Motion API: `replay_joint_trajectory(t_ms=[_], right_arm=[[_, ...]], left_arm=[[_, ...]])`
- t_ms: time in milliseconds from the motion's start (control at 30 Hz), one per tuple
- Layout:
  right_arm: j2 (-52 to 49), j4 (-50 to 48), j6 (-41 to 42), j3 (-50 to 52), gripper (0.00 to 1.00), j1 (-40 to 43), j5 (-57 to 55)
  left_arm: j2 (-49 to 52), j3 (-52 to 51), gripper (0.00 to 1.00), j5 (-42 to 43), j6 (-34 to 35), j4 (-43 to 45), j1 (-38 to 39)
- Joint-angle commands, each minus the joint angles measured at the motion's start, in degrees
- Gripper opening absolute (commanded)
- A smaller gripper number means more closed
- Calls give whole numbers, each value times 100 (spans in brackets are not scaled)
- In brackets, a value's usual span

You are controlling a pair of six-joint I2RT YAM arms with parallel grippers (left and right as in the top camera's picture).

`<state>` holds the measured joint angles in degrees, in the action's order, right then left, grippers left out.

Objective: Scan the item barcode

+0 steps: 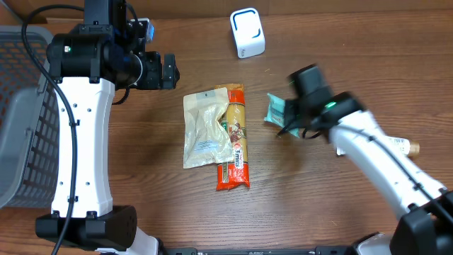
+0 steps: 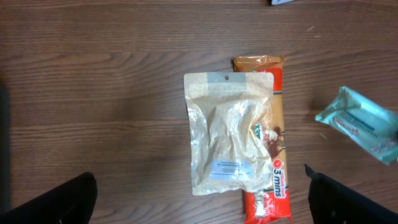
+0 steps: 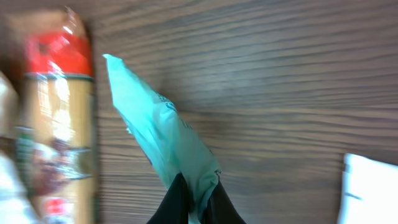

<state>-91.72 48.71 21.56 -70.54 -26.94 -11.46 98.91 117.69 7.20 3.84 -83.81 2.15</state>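
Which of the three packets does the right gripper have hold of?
The teal packet, pinched at its edge by the shut right gripper. The beige pouch and the orange-red noodle pack lie overlapping on the table, untouched.

You've got a brown wood-grain table [image 1: 318, 205] here. Dead centre there's a pale pouch [image 1: 204, 131] lying flat, its right edge overlapping an orange-red noodle pack [image 1: 237, 159] that runs lengthwise beside it. A white box [image 1: 247, 32] sits well apart near the far edge. Over on the right there's a small tube [image 1: 402, 146], half hidden. A grey basket [image 1: 21, 127] sits at the left edge.
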Motion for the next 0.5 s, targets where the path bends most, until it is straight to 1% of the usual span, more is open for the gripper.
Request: replay_joint_trajectory(t_ms=[0,67,133,167,267,333,467], right_arm=[[-79,249,535,-87,4,-890,-2946],[-269,407,723,-79,4,-1384,-3674],[-525,575,903,-72,4,-1692,-4249],[-649,706,1099,-72,4,-1768,-4581],[-1130,1250,2090,-72,4,-1818,-5508],[-1397,1364,2326,-72,4,-1740,-5626],[-1718,1222,2404,-72,4,-1648,-5305]], left_arm=[[17,15,99,-17,-129,4,11],[17,17,99,-20,-129,4,11],[17,15,99,-17,-129,4,11],[17,17,100,-17,-129,4,11],[17,17,100,-17,-129,4,11],[17,15,100,-17,-129,4,11],[17,15,100,-17,-129,4,11]])
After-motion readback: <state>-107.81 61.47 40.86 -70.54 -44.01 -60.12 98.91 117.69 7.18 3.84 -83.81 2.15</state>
